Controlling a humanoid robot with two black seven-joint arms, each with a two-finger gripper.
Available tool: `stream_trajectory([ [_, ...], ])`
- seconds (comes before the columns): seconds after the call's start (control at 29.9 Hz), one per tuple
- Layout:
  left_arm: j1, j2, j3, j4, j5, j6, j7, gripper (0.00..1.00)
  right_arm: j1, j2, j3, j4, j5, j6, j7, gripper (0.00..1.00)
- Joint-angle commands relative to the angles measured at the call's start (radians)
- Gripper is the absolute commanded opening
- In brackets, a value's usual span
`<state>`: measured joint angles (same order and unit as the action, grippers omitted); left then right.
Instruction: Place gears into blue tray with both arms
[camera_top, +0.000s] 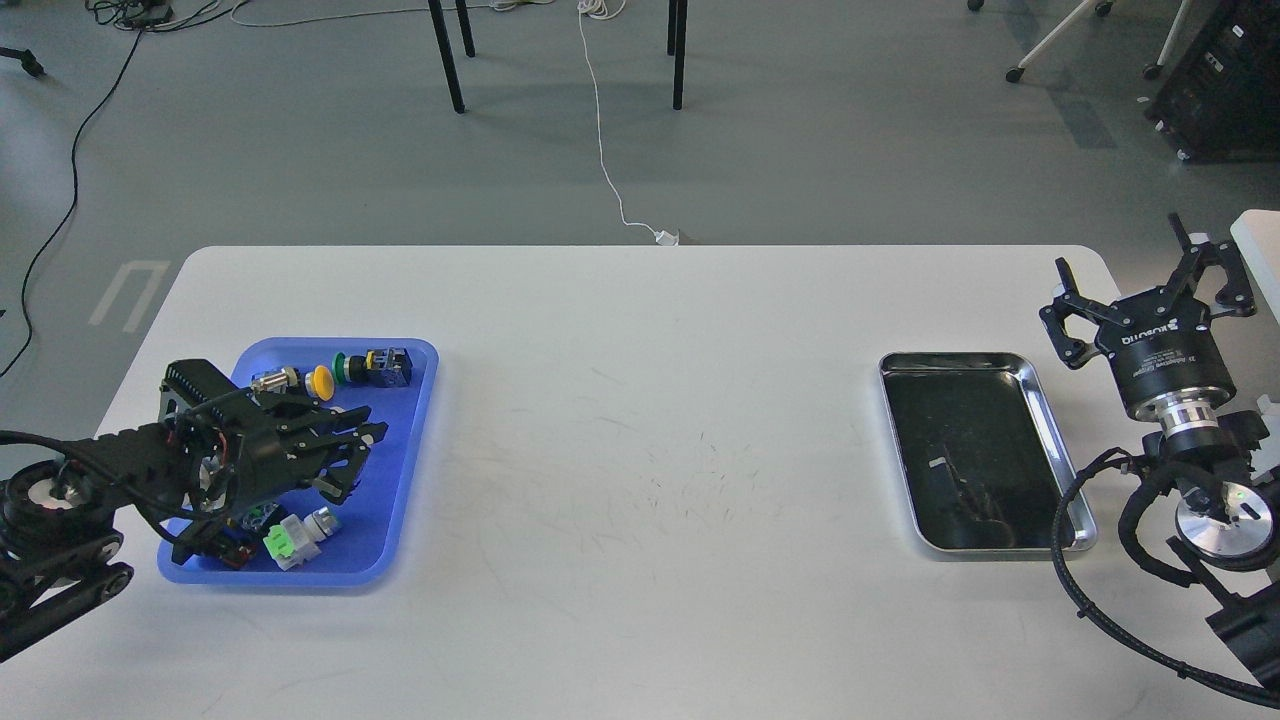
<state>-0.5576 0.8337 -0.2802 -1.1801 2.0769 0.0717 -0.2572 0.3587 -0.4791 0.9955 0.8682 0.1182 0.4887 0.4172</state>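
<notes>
The blue tray (398, 480) lies at the table's left, with coloured push-button switches in it. My left gripper (357, 462) hovers low over the tray's middle and points right. It is dark and seen side-on, so I cannot tell whether its fingers hold anything. No gears show; my left gripper and arm hide much of the tray floor. At the table's far right edge, my right gripper (1130, 262) points up and away, open and empty, well apart from the tray.
In the blue tray lie a yellow button (321, 380), a green-capped switch (372, 367) and a green-and-white switch (295, 535). A silver metal tray (1062, 500) with a dark bottom sits at the right. The table (660, 400) is bare white between the trays.
</notes>
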Motion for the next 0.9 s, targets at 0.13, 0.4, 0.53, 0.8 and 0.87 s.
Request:
stream_trajectory([
  [0.13, 0.004, -0.019, 0.001, 0.023, -0.001, 0.0, 0.001, 0.55, 0.0, -0.001, 0.0, 0.0, 0.0, 0.0, 0.0, 0.97],
  [0.4, -0.011, -0.01, -0.024, 0.02, -0.14, 0.003, -0.004, 0.76, 0.005, -0.007, -0.001, -0.009, -0.003, 0.0, 0.0, 0.97],
  [0.53, -0.051, -0.019, -0.134, -0.015, -0.494, -0.001, -0.002, 0.88, 0.034, -0.013, 0.003, -0.031, -0.005, 0.0, 0.0, 0.98],
  [0.8, -0.246, -0.134, -0.272, -0.003, -1.301, -0.013, -0.002, 0.97, 0.209, -0.013, 0.018, -0.107, -0.005, 0.0, -0.015, 0.98],
  [0.87, -0.257, -0.16, -0.316, 0.02, -1.501, -0.015, -0.002, 0.97, 0.261, -0.013, 0.012, -0.109, -0.005, 0.0, -0.015, 0.98],
])
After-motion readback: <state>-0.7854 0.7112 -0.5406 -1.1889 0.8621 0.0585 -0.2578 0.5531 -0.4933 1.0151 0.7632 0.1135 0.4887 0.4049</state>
